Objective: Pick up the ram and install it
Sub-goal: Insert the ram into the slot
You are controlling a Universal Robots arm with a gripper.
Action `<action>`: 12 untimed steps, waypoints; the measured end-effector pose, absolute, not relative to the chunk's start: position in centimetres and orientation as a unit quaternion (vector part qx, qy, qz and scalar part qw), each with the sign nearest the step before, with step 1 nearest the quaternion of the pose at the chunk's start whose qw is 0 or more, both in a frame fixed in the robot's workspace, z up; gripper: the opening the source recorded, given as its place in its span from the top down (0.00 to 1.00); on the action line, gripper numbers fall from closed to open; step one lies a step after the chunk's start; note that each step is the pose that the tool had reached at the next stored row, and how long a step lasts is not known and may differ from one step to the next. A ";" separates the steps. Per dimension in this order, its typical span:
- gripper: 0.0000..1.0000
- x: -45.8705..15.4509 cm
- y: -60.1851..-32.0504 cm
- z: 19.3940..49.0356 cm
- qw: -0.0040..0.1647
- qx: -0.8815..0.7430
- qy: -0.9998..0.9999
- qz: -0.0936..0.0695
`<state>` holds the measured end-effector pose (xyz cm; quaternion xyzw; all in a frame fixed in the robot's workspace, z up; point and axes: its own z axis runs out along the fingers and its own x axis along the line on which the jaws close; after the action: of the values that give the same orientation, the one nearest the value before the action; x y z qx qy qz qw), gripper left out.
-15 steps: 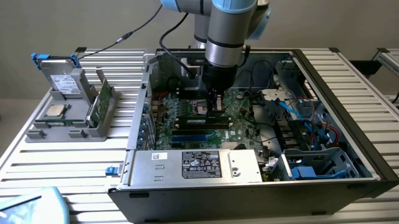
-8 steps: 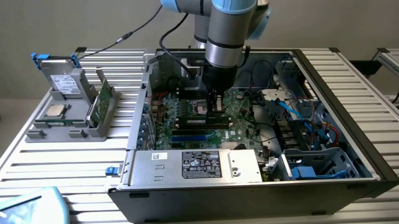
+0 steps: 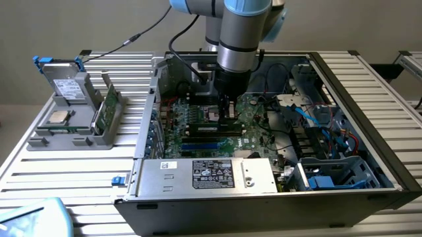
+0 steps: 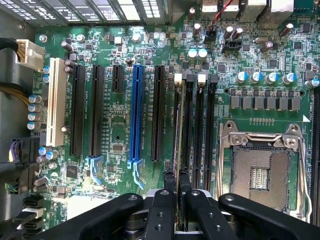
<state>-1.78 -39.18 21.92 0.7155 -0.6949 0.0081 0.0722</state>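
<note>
Just past the silver power supply (image 3: 205,174) at the case's near wall, the ram (image 4: 177,125) stands edge-on along the memory slots (image 4: 189,130) of the motherboard (image 4: 115,150). The pick-up looks done, but I can't tell if it is seated. The end effector (image 4: 177,179) is pinched closed on the ram's upper edge. Beyond it, the arm (image 3: 240,29) points straight down into the case.
</note>
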 end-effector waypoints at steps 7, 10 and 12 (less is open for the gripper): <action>0.86 -1.6 -39.2 21.9 0.073 0.715 -0.695 0.008; 0.86 -1.6 -39.2 21.9 0.073 0.715 -0.695 0.007; 0.86 -1.6 -39.2 21.9 0.073 0.715 -0.695 0.007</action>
<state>-1.61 -39.18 21.87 0.7155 -0.6948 0.0072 0.0729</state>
